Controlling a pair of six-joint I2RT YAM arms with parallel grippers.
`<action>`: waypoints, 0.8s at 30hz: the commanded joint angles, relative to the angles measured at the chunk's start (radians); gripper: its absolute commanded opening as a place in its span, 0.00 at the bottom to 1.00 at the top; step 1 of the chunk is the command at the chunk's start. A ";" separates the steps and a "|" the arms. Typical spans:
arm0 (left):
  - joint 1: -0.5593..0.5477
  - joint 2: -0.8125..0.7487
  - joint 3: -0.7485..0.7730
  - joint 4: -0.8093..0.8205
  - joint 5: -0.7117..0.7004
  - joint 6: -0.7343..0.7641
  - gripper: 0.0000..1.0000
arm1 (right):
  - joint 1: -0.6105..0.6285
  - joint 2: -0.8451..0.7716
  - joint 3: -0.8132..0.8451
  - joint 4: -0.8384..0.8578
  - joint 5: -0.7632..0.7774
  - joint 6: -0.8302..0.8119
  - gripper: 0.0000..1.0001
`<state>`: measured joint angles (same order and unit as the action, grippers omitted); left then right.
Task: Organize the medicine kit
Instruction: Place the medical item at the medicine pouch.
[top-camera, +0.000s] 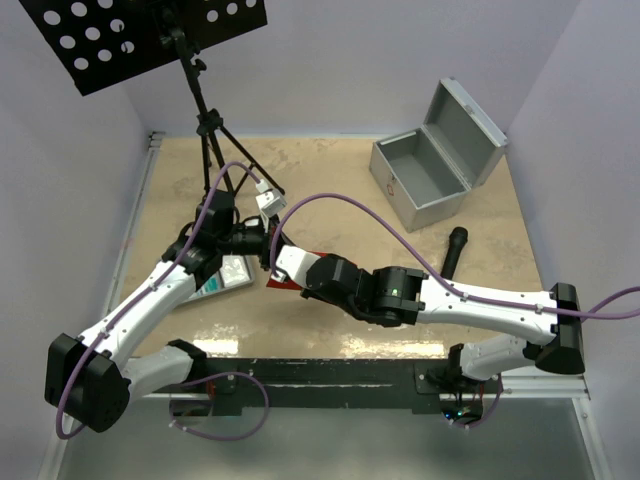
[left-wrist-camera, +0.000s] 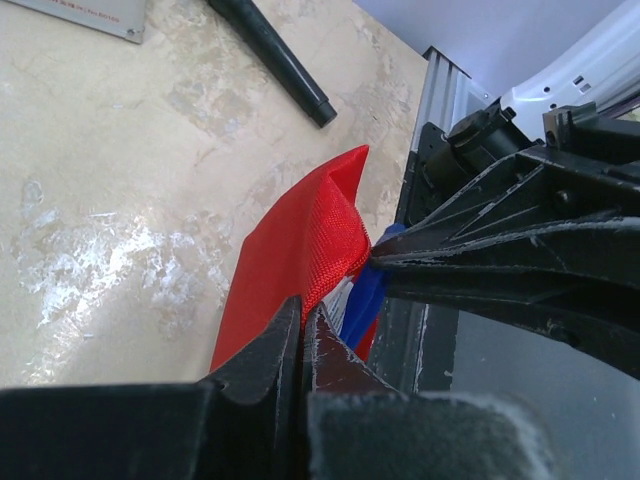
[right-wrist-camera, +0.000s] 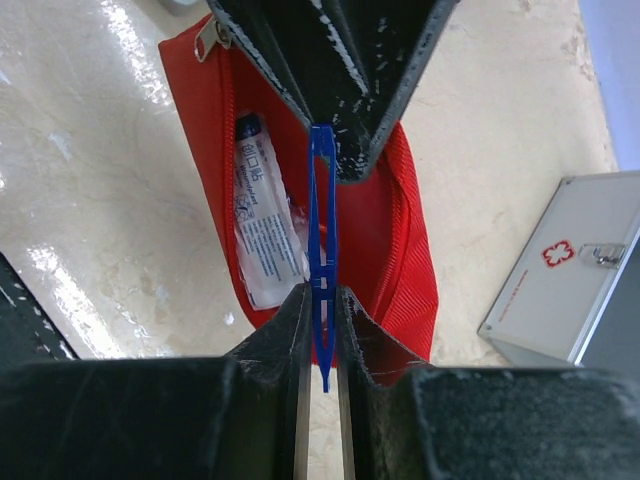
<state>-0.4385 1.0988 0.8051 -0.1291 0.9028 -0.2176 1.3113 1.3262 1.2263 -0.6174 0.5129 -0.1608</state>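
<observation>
The red pouch hangs open above the table between both arms, with a white printed sachet inside it. My left gripper is shut on the pouch's fabric rim. My right gripper is shut on blue plastic tweezers that point into the pouch mouth, their far end by the left fingers. In the top view the two grippers meet over the pouch. The silver-grey case stands open at the back right, apart from both grippers.
A black cylinder lies on the table in front of the case. A flat pale item lies under the left arm. A black tripod stand with a perforated plate rises at the back left. The case's red-cross side shows at the right.
</observation>
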 joint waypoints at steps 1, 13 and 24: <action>0.004 -0.010 0.026 0.036 0.061 -0.003 0.00 | 0.020 0.021 0.002 0.021 0.062 -0.039 0.00; 0.003 -0.002 0.059 0.051 0.091 -0.022 0.00 | 0.060 -0.002 -0.065 0.033 0.096 -0.065 0.00; 0.001 -0.040 0.013 0.114 0.180 -0.078 0.00 | 0.060 0.031 -0.051 0.056 0.200 -0.075 0.00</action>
<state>-0.4385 1.0950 0.8169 -0.0914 1.0134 -0.2565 1.3678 1.3495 1.1542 -0.5980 0.6376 -0.2245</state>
